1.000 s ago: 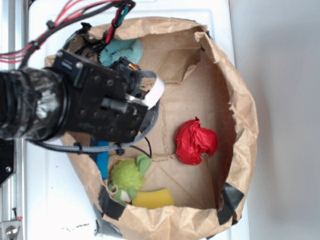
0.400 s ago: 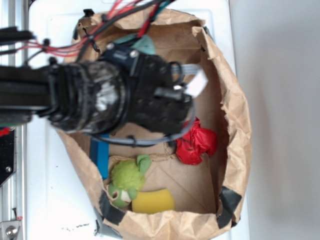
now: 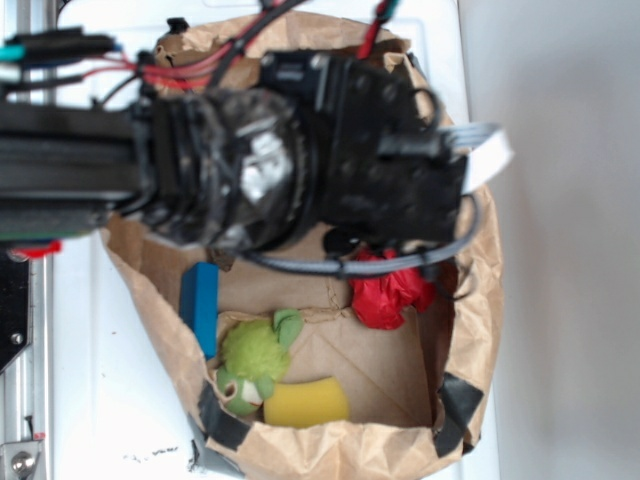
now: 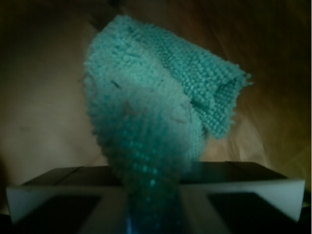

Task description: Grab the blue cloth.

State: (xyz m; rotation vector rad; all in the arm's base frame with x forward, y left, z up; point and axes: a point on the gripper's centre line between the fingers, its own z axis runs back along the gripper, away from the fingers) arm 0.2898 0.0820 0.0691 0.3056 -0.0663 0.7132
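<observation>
Pincer of mine was clamped on the blue cloth, which ran out straight ahead from between my jaws, its long axis in line with my reach, over the brown paper bag.

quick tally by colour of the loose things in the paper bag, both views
Aqua-blue: 1, the blue cloth, hanging from the gripper
Dark blue: 1, the block
Red: 1, the red wad
Green: 1, the plush toy
Yellow: 1, the yellow piece
Total: 5
</observation>
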